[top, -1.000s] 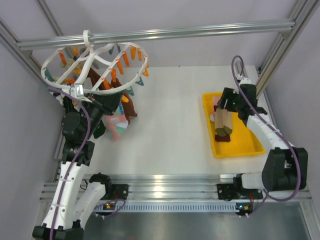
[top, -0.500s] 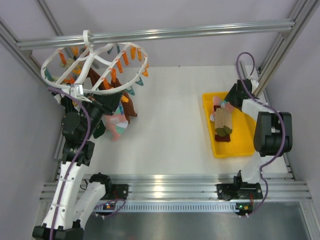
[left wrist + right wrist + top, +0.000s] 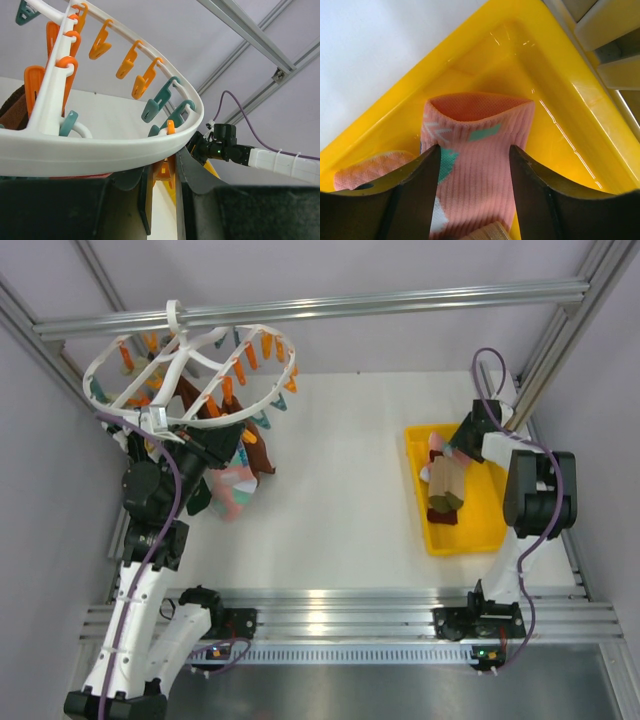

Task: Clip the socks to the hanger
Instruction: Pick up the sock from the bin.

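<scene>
Right tool (image 3: 475,152) is sitting open, fingers straddling the cuff of the pink sock (image 3: 480,125) in the far corner of the yellow tray (image 3: 565,115). I'm aiming to pinch near the cuff edge, both layers, then lift straight up so the tray wall and the other socks (image 3: 445,495) aren't dragging. Left tool (image 3: 162,187) is clenching an orange clip (image 3: 163,172) under the hanger (image 3: 100,150) rim, well above the tabletop (image 3: 340,470). Bringing the cuff in first should suit that clip.
</scene>
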You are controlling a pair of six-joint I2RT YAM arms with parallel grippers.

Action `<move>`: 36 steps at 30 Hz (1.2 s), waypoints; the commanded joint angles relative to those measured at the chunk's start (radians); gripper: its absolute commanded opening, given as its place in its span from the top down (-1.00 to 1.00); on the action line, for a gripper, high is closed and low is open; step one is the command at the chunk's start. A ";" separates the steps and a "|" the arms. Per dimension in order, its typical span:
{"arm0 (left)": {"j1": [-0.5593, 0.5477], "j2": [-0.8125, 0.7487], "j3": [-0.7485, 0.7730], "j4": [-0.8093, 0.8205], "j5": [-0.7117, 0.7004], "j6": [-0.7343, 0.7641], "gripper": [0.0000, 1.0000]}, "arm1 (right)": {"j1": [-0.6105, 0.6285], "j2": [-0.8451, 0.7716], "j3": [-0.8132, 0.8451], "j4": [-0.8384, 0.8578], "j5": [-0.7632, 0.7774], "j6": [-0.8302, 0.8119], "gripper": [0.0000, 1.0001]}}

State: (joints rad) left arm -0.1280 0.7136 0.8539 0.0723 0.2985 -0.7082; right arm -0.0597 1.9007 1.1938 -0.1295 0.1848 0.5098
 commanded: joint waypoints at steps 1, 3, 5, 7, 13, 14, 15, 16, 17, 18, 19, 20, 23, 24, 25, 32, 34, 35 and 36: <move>0.013 0.026 0.034 0.000 -0.110 0.012 1.00 | -0.023 -0.002 0.027 -0.071 0.019 0.042 -0.11; 0.013 0.024 0.036 -0.005 -0.110 0.012 1.00 | -0.023 0.000 0.018 -0.082 0.012 0.041 -0.06; 0.014 0.024 0.037 -0.005 -0.107 0.012 1.00 | -0.025 0.006 0.021 -0.088 -0.001 0.035 -0.01; 0.013 0.026 0.046 -0.005 -0.111 0.021 1.00 | -0.025 0.011 0.030 -0.107 -0.010 0.018 0.03; 0.013 0.030 0.057 -0.005 -0.116 0.035 1.00 | -0.035 0.054 0.069 -0.183 -0.034 -0.024 0.47; 0.013 0.030 0.057 -0.006 -0.119 0.032 1.00 | -0.048 0.055 0.067 -0.193 -0.047 -0.028 0.58; 0.013 0.030 0.057 -0.003 -0.122 0.032 1.00 | -0.054 0.061 0.067 -0.194 -0.057 -0.045 0.79; 0.013 0.030 0.057 -0.005 -0.124 0.035 1.00 | -0.058 0.064 0.070 -0.200 -0.059 -0.056 0.86; 0.014 0.032 0.057 -0.002 -0.127 0.038 1.00 | -0.060 0.063 0.075 -0.199 -0.056 -0.074 1.00; 0.013 0.030 0.057 0.000 -0.128 0.038 1.00 | -0.060 0.060 0.078 -0.199 -0.054 -0.112 1.00; 0.014 0.030 0.057 0.001 -0.125 0.038 1.00 | -0.065 0.055 0.082 -0.205 -0.062 -0.128 1.00; 0.014 0.030 0.057 0.003 -0.121 0.036 1.00 | -0.066 0.032 0.079 -0.205 -0.074 -0.142 1.00; 0.013 0.029 0.050 0.003 -0.111 0.026 1.00 | -0.066 -0.029 0.059 -0.153 -0.126 -0.183 1.00; 0.013 0.027 0.048 0.003 -0.105 0.026 1.00 | -0.066 -0.078 0.052 -0.138 -0.148 -0.204 1.00; 0.013 0.029 0.045 0.003 -0.104 0.024 1.00 | -0.066 -0.101 0.053 -0.113 -0.180 -0.209 1.00; 0.013 0.021 0.042 0.007 -0.091 0.027 1.00 | -0.066 -0.311 0.050 -0.061 -0.343 -0.266 1.00; 0.013 0.020 0.040 0.007 -0.088 0.030 1.00 | -0.066 -0.350 0.041 -0.056 -0.372 -0.280 1.00; 0.013 0.020 0.039 0.009 -0.087 0.030 1.00 | -0.066 -0.385 0.035 -0.053 -0.383 -0.303 1.00; 0.013 0.018 0.039 0.009 -0.085 0.027 1.00 | -0.066 -0.406 0.032 -0.052 -0.407 -0.318 1.00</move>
State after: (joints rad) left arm -0.1291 0.7181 0.8776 0.0448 0.2981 -0.6857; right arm -0.1154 1.5684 1.2304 -0.2405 -0.1421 0.2504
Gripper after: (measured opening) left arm 0.219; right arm 0.012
